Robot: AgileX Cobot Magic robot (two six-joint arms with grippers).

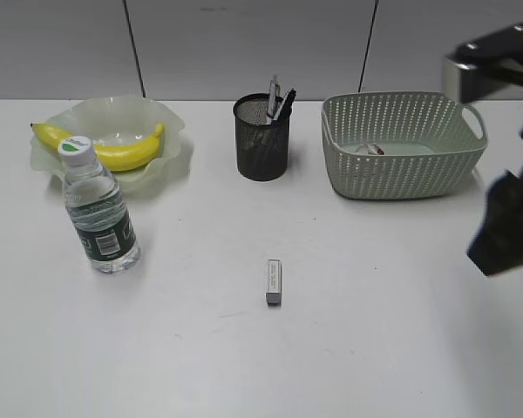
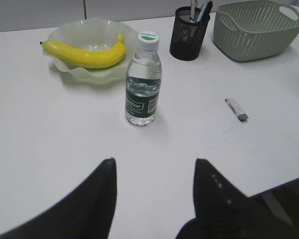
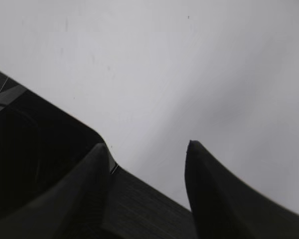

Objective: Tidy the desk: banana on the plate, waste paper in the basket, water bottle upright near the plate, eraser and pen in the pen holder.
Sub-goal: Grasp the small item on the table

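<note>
White eraser (image 1: pixel 274 281) alone on worktop (image 1: pixel 375 348), six o'clock of pen holder (image 1: pixel 262 138); we judge it next. Both tools (image 2: pixel 154 172) (image 3: pixel 144 149) apart, empty.

water bottle (image 2: pixel 144 79): dark green label with white print. one larger word sits on it in the left wrist view, too blurred to spell out; smaller white lines beside it are unreadable. in the exterior view the label shows only a pale block of fine print, illegible.

bottle cap (image 2: pixel 148 38): white with a green patch and a small mark on top, cannot be read.

eraser (image 1: pixel 274 281): pale sleeve with faint grey lettering along its length, too small to make out.

waste paper (image 1: pixel 372 149) in the basket (image 1: pixel 401 178): a bit of red print, no letters legible.

nothing is clearly readable anywhere.
</note>
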